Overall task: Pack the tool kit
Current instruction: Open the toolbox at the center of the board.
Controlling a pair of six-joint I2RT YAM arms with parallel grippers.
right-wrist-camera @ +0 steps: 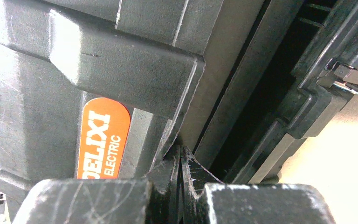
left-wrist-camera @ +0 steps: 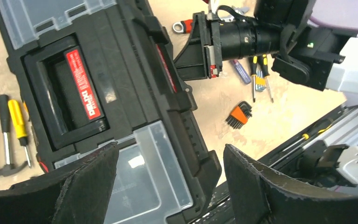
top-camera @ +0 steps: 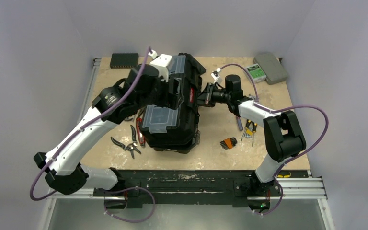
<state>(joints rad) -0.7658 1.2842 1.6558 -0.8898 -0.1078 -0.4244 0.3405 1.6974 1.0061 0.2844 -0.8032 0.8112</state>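
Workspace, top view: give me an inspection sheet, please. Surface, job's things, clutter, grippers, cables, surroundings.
Surface: plywood table, scuffed.
Job's things: black toolbox mid-table; pliers to its left; hex keys and screwdrivers to its right.
Clutter: grey case at the far right corner; black device at the far left edge.
Grippers: left gripper open above the toolbox, holding nothing; right gripper shut, tips against the toolbox's side.
Cables: purple cable looped along each arm.
Surroundings: white walls; metal rails and a black beam along the table's front edge.
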